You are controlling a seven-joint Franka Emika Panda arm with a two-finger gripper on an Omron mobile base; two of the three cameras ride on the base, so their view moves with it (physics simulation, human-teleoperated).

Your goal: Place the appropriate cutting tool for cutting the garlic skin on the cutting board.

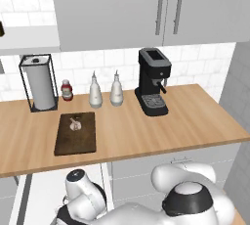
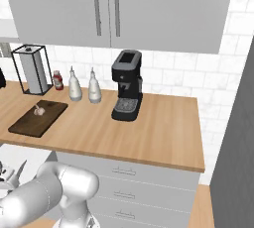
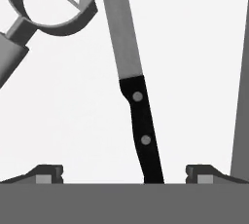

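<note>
The fingers (image 3: 124, 172) stand wide apart, the knife (image 3: 137, 106) lying between them (black handle nearest, blade pointing away); the peeler (image 3: 44, 9) lies beyond the left finger.

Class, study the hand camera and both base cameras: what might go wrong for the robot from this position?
1. The peeler lies near the knife, so the open gripper might bump or grab the wrong tool.
2. The fingers straddle the handle's very end, so a grip there may let the knife tip.
3. The garlic sits on the cutting board; the knife could knock it.
</note>
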